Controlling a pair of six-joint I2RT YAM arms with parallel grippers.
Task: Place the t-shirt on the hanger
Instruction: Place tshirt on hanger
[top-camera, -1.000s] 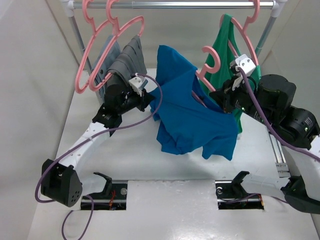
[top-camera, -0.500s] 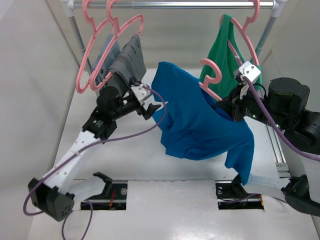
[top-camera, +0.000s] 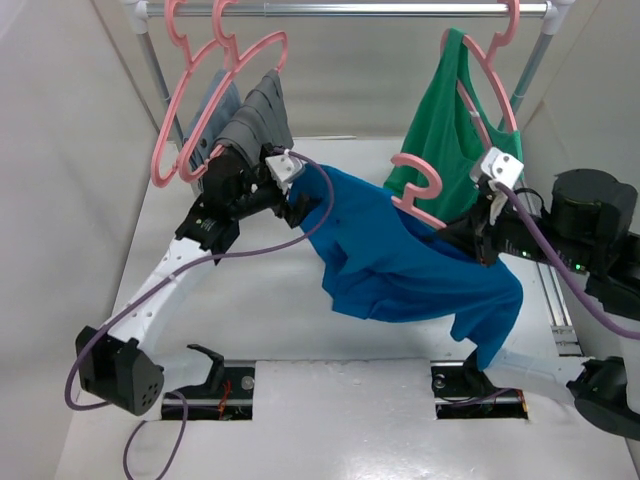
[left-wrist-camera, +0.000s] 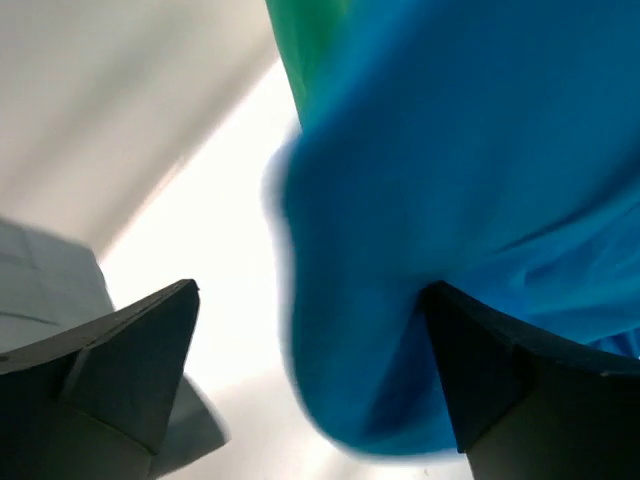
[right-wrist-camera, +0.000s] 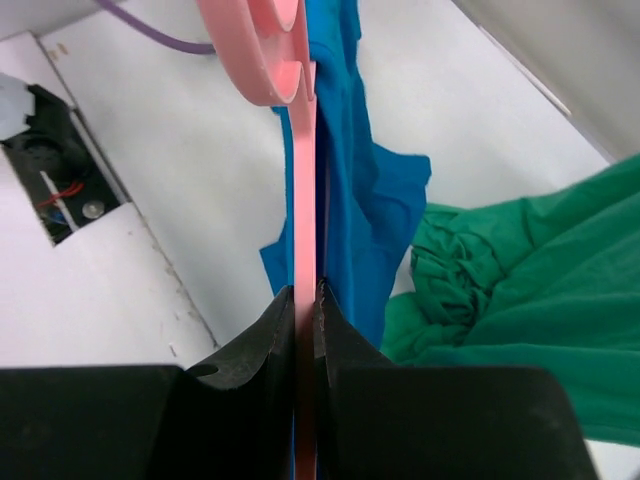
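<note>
The bright blue t-shirt hangs draped over a pink hanger, whose hook sticks up above the cloth. My right gripper is shut on the hanger; in the right wrist view its jaws pinch the thin pink bar, with blue cloth just beside it. My left gripper is at the shirt's upper left edge. In the left wrist view its jaws stand wide open, with a fold of blue cloth lying loose between the fingers, against the right one.
A rail runs across the back. Pink hangers with grey garments hang at its left. A green top hangs on another pink hanger at the right, close behind the held hanger. The white table lies below.
My left gripper let go of the shirt, opened, drew back, then returned to the shirt's left edge. My right gripper carried the hanger toward the front of the table, at about the same height.
</note>
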